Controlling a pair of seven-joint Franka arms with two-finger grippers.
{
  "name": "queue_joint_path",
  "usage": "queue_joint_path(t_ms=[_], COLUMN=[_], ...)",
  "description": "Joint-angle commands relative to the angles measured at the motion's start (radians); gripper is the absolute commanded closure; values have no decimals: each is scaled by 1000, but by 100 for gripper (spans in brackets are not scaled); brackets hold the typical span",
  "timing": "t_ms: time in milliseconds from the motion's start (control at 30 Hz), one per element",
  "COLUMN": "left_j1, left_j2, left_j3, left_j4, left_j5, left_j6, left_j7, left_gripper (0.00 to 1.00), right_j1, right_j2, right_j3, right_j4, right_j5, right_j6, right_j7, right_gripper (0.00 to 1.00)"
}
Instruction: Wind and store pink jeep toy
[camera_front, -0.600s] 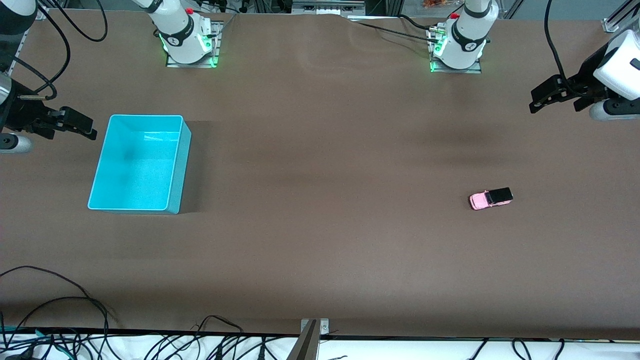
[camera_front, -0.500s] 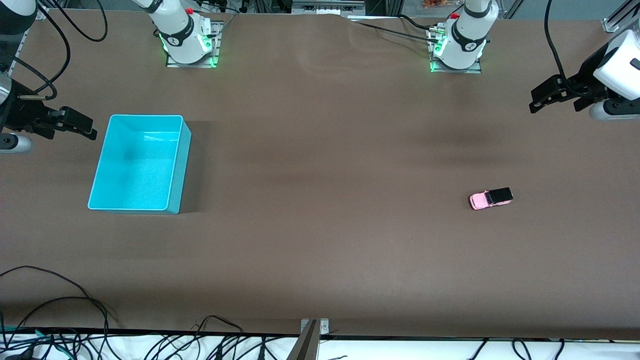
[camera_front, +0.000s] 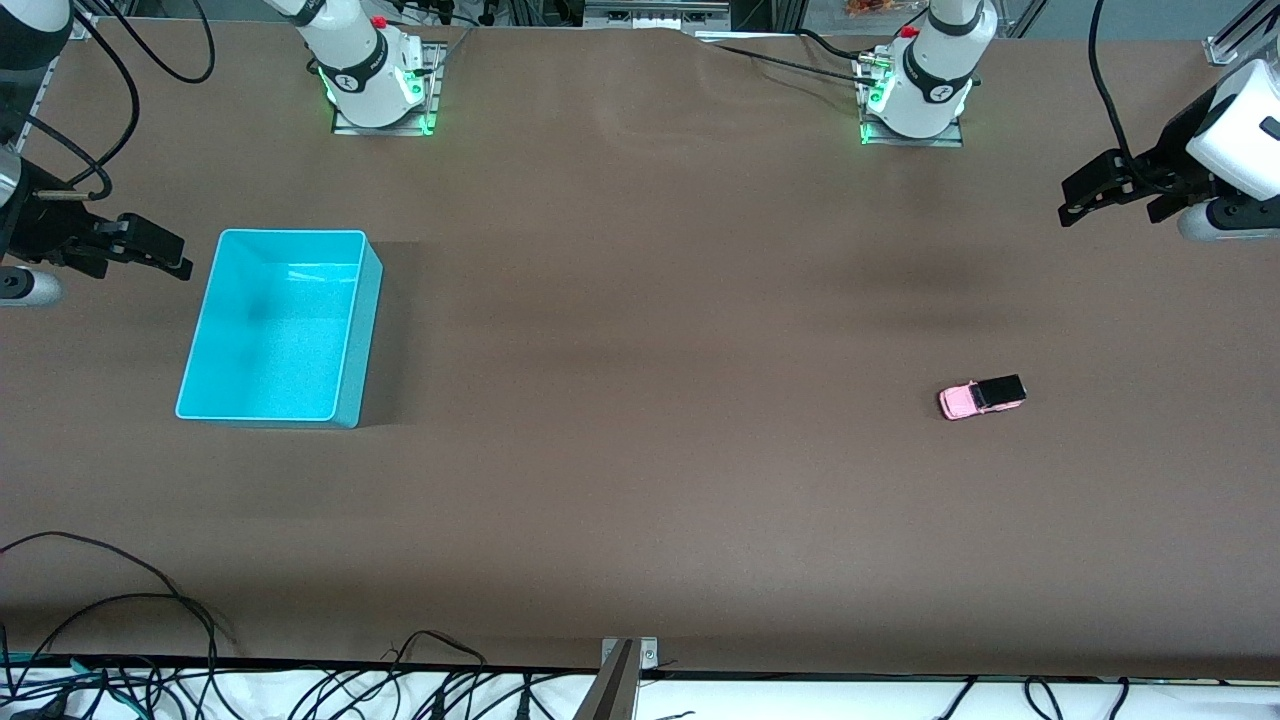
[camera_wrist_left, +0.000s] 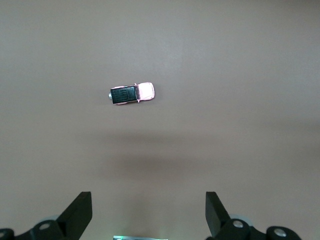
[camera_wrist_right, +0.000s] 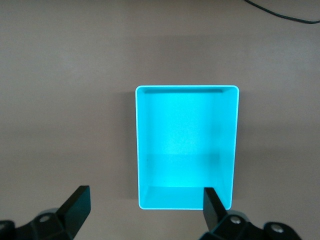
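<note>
The pink jeep toy (camera_front: 982, 397), tiny, pink with a black rear top, stands on the brown table toward the left arm's end; it also shows in the left wrist view (camera_wrist_left: 132, 93). The turquoise bin (camera_front: 281, 328) stands empty toward the right arm's end and shows in the right wrist view (camera_wrist_right: 187, 147). My left gripper (camera_front: 1085, 197) (camera_wrist_left: 148, 215) is open and empty, high over the table at its own end, apart from the jeep. My right gripper (camera_front: 165, 250) (camera_wrist_right: 145, 210) is open and empty, in the air beside the bin.
The two arm bases (camera_front: 375, 75) (camera_front: 915, 85) stand along the table edge farthest from the front camera. Loose black cables (camera_front: 150, 620) lie along the near edge. A metal bracket (camera_front: 620, 665) sits at the middle of the near edge.
</note>
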Motion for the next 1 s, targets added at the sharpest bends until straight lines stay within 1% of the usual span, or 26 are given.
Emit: queue_joint_path(t_ms=[0, 967], left_j1=[5, 3], left_j2=[14, 43], left_j3=[2, 0], left_j4=[20, 34], left_j5=[-33, -21], left_j6=[-10, -10], left_j7=[14, 12], left_gripper=[0, 0], right_j1=[-1, -1], right_j2=[2, 2], right_j3=[-2, -2], right_j4=[13, 12], right_j5=[-8, -6], right_j6=[-15, -15], right_j7=[-10, -10], right_gripper=[0, 0])
